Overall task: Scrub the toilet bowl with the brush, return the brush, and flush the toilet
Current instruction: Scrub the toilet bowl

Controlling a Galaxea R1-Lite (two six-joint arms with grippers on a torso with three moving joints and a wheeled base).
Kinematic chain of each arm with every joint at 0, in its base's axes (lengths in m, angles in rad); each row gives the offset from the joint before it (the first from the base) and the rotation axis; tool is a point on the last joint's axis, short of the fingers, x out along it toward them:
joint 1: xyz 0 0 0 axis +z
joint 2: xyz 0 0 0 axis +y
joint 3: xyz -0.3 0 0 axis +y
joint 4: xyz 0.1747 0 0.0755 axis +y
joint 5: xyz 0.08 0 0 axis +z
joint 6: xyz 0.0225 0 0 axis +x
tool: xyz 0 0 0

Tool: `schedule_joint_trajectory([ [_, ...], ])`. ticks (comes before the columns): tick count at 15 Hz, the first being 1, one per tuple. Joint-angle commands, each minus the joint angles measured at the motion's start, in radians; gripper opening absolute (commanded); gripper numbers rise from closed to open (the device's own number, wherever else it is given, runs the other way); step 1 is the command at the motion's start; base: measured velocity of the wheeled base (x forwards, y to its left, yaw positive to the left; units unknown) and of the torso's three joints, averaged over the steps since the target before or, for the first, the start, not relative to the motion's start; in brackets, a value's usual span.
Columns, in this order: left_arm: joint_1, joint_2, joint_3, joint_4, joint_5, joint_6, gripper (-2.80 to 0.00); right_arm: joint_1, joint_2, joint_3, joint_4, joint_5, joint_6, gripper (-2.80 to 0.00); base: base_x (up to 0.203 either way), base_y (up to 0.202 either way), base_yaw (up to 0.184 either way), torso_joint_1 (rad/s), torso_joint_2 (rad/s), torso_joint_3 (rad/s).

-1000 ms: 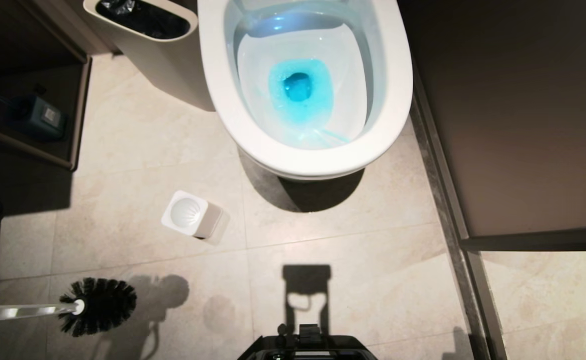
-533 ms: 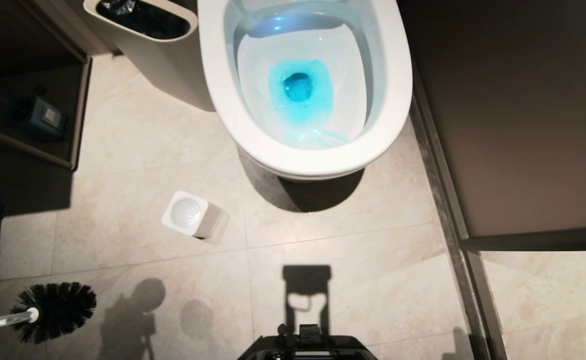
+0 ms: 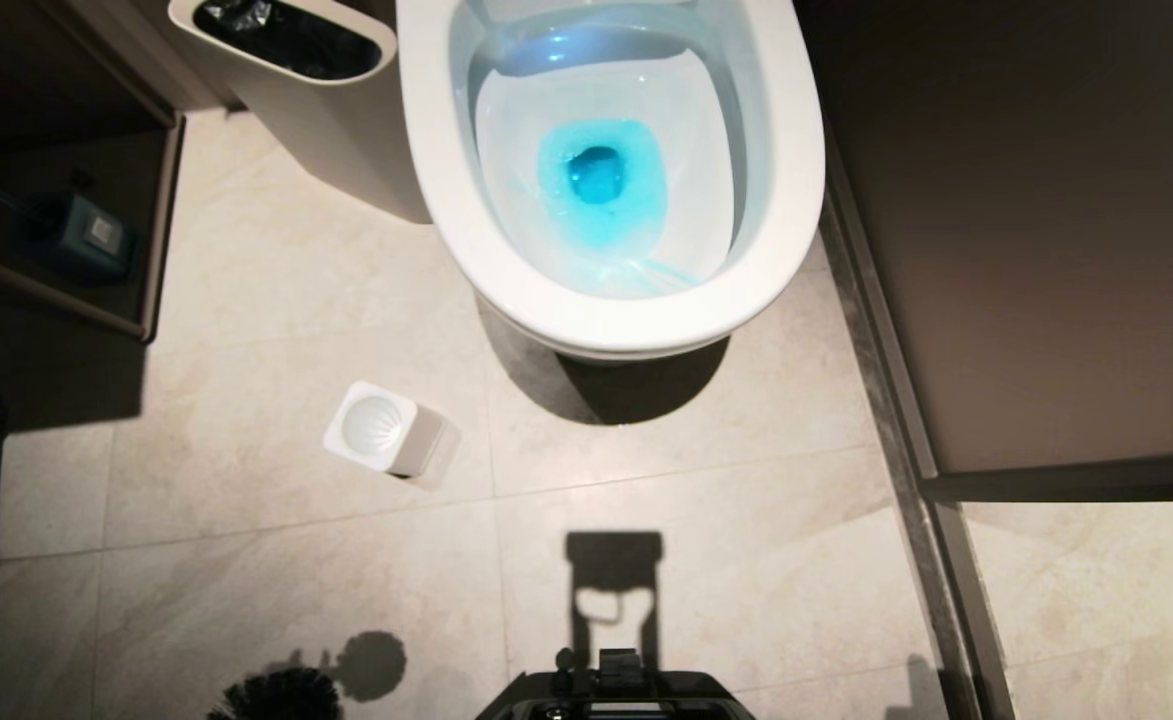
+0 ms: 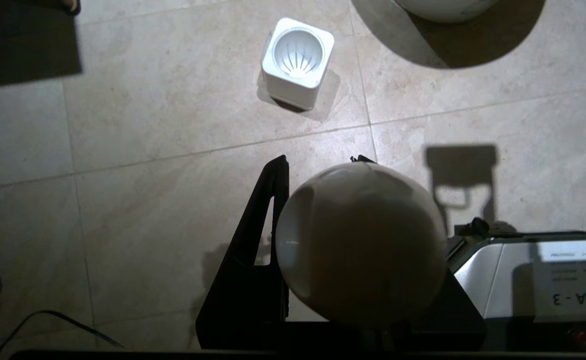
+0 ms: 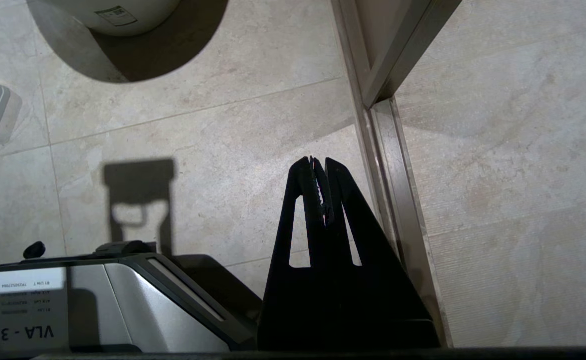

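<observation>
The left claw (image 4: pixel 322 240) is gripping the brush (image 3: pixel 276 697) by its handle; the holder (image 3: pixel 383 428) is standing empty. Returning and flushing the toilet bowl (image 3: pixel 606 310) are outstanding. The right claw (image 5: pixel 321 192) is resting closed, empty.

The floor (image 3: pixel 706 520) is laid with large beige stone-look tiles split by thin grout lines, with a metal threshold strip (image 3: pixel 906 470) running along its right side. Standing directly on it are the toilet bowl (image 3: pixel 606 330) at the far end, an off-white waste bin (image 3: pixel 346 130) with a black liner just beside the bowl's left, and a small white square brush holder (image 3: pixel 386 430) nearer, well apart from both. The robot's dark base (image 3: pixel 616 695) sits at the near edge.
</observation>
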Motion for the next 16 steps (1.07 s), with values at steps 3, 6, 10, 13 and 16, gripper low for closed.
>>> schedule_joint_trajectory([
  [3,0.001,-0.033,0.263,-0.172,0.000,0.086,-2.80,0.000,0.000,0.000,-0.001,0.000,0.000,-2.80,0.000,0.000,0.000,0.000,0.00,0.000],
  [6,0.001,-0.033,0.254,-0.196,0.010,0.090,-2.80,0.000,0.000,0.000,0.000,0.000,0.000,-2.80,0.000,0.000,0.000,0.000,0.00,0.000],
  [10,0.001,-0.033,0.254,-0.198,0.032,0.037,-2.80,0.000,0.000,0.000,0.000,0.000,0.000,-2.80,0.000,0.000,0.000,0.000,0.00,0.000],
  [13,0.001,-0.033,0.254,-0.199,0.049,-0.017,-2.80,0.000,0.000,0.000,-0.002,0.000,0.000,-2.80,0.000,0.000,0.000,0.000,0.00,0.000],
  [16,0.001,-0.033,0.253,-0.199,0.054,-0.012,-2.80,0.000,0.000,0.000,0.000,0.000,0.000,-2.80,0.000,0.000,0.000,0.002,0.00,0.039],
])
